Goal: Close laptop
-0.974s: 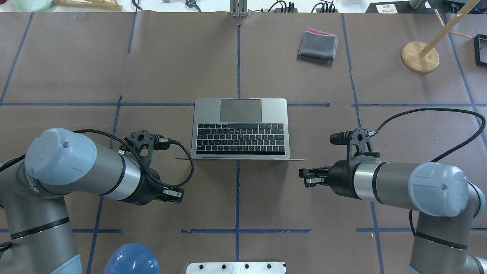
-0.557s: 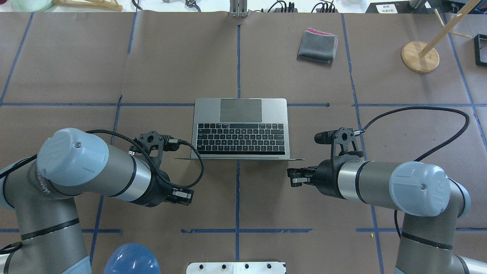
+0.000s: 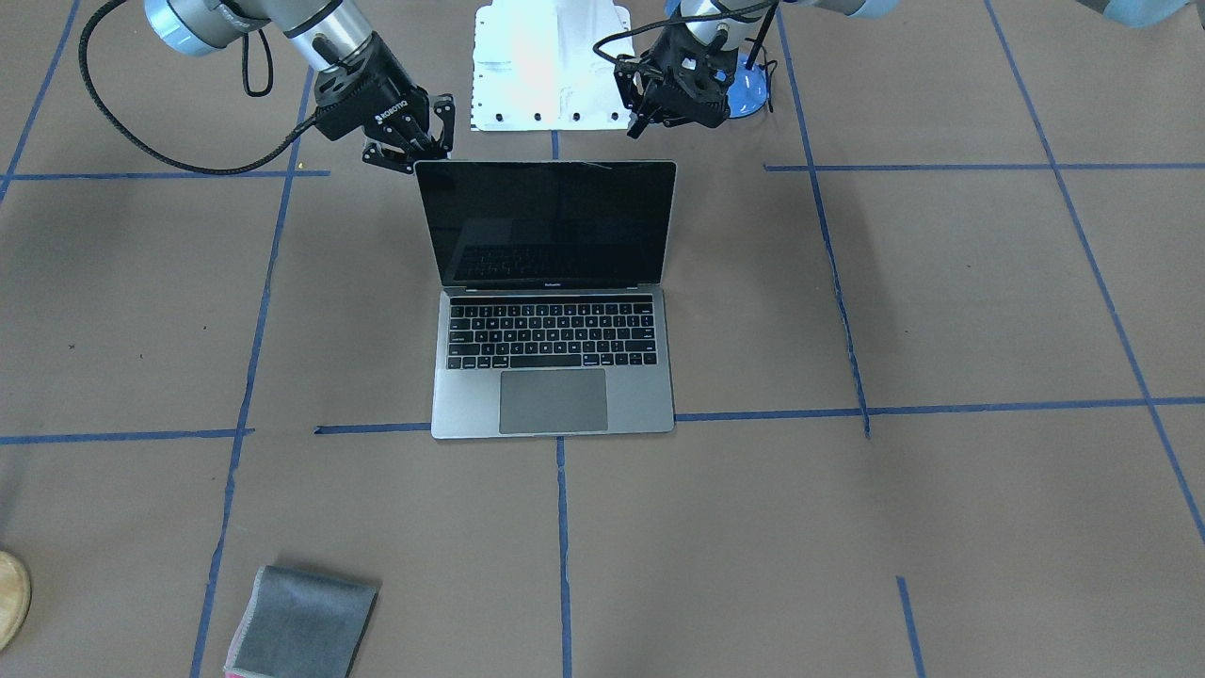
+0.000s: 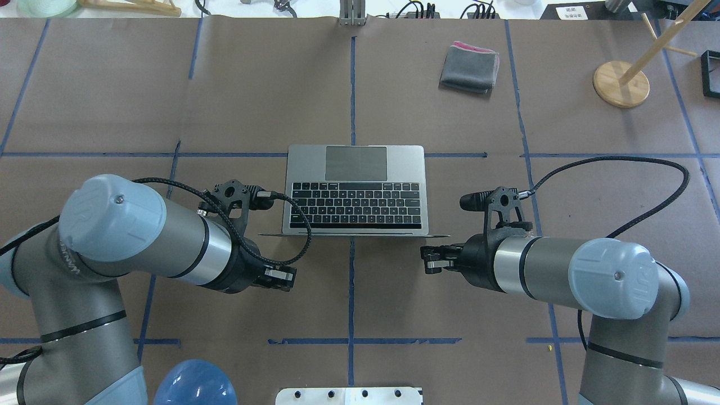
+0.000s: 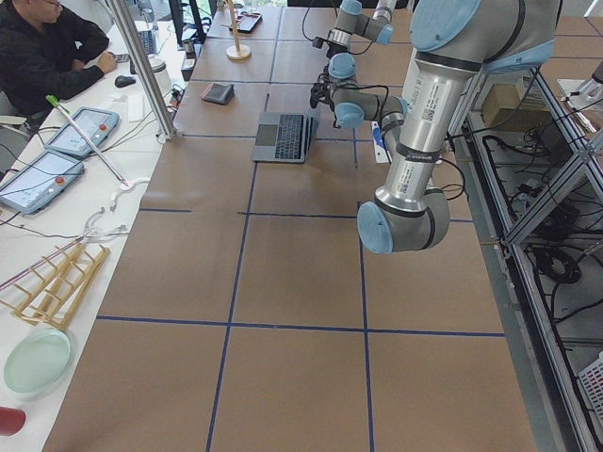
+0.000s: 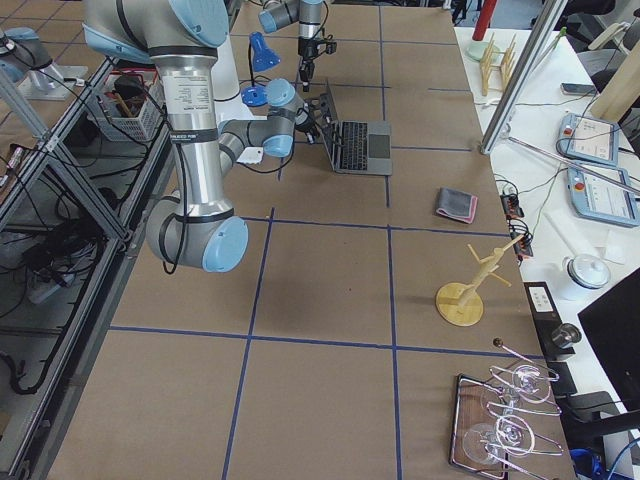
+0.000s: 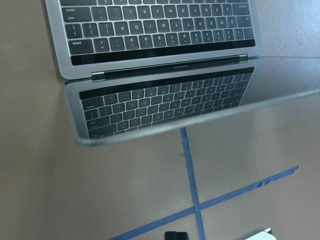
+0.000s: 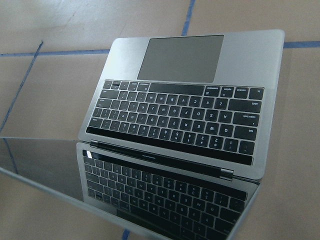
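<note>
Right tool [image 4: 426, 260], jaws shut, hovers empty behind laptop [image 4: 354, 194] lid.

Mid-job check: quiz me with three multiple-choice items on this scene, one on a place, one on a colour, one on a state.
1. Where is the folded grey cloth? A on the keyboard; B beyond the laptop, toward the robot's right; C beneath a claw.
2. The tape lines are: A blue; B yellow; C red.
3. The laptop is: A shut; B open, screen upright; C upside down.
Answers: 1B, it lies apart, far right in the overhead view; 2A, blue in every view; 3B, the dark screen stands up.
</note>
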Controlling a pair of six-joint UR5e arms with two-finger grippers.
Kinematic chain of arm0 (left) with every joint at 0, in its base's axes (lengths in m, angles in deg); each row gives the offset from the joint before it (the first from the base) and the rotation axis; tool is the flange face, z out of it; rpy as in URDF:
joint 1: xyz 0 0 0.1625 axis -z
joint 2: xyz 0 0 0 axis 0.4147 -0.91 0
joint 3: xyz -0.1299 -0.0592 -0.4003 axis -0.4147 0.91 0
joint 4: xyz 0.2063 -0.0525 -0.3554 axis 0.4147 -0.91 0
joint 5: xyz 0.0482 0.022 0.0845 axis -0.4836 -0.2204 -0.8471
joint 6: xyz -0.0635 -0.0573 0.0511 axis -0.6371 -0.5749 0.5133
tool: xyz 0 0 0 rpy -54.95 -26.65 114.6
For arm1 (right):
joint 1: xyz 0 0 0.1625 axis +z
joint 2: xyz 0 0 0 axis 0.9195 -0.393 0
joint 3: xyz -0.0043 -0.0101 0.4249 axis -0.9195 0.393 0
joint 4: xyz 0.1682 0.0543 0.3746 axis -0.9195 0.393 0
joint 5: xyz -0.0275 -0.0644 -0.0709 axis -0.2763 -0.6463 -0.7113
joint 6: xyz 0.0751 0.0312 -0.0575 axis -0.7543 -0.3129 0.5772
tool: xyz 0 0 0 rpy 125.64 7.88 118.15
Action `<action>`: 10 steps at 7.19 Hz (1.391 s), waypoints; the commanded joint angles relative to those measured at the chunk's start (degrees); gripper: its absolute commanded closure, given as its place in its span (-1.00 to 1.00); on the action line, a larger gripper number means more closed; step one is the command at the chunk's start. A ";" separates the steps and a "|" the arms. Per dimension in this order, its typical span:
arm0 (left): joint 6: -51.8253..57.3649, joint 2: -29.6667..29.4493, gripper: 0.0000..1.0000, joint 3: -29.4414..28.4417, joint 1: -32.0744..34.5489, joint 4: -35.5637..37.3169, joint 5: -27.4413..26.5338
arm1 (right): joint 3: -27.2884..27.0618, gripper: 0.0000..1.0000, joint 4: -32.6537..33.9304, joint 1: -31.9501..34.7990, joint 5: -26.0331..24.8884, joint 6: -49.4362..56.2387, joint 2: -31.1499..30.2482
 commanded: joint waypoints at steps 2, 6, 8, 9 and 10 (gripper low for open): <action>0.40 -2.66 1.00 -3.70 4.42 0.27 0.17 | 0.05 1.00 0.00 0.02 -0.19 0.00 0.54; 0.58 -6.52 1.00 -7.30 8.11 0.09 0.43 | 0.32 1.00 7.10 2.29 -0.54 0.00 6.77; 0.58 -9.42 1.00 -10.37 9.00 0.09 0.52 | 1.28 1.00 13.06 5.45 -0.45 0.00 11.25; 0.58 -9.69 1.00 -11.09 9.43 0.09 0.52 | 4.42 1.00 14.49 6.95 -0.45 0.18 14.05; 0.58 -10.91 1.00 -12.40 9.61 0.09 0.52 | 7.15 1.00 14.42 8.27 -0.45 0.35 15.47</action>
